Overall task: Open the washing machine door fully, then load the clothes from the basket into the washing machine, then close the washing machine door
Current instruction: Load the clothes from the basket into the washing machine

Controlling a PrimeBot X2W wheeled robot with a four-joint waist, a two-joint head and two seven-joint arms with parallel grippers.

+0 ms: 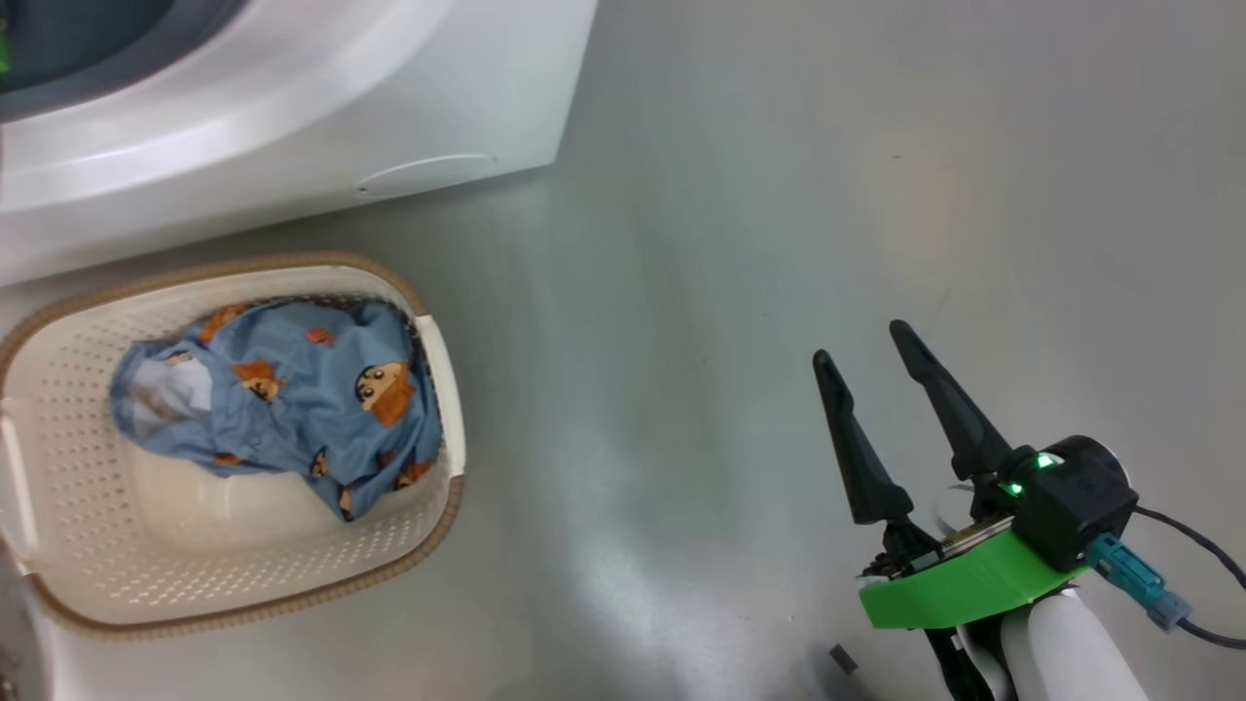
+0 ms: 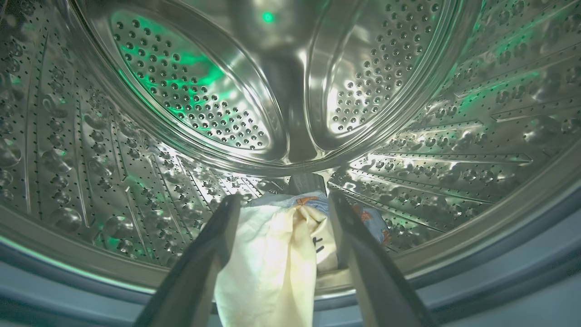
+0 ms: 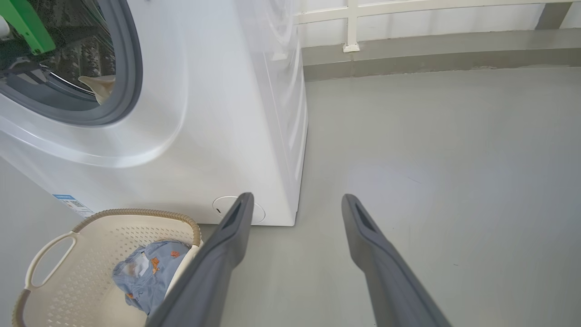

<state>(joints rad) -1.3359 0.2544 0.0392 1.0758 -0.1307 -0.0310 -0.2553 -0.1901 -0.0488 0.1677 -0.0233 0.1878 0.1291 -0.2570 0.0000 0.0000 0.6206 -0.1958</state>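
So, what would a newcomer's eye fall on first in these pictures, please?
The shiny, green-lit steel drum surrounds the open left tool, with cream cloth lying between its fingers. On the floor by the washing machine, a blue cartoon-print garment sits in the cream basket; the right tool hovers open over bare floor.

Grey floor (image 1: 779,243) bears washing machine (image 1: 292,127) and basket (image 1: 195,545) (set close together).

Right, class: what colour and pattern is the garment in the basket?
The garment is light blue, printed with orange-brown cartoon figures; clearest in the head view.
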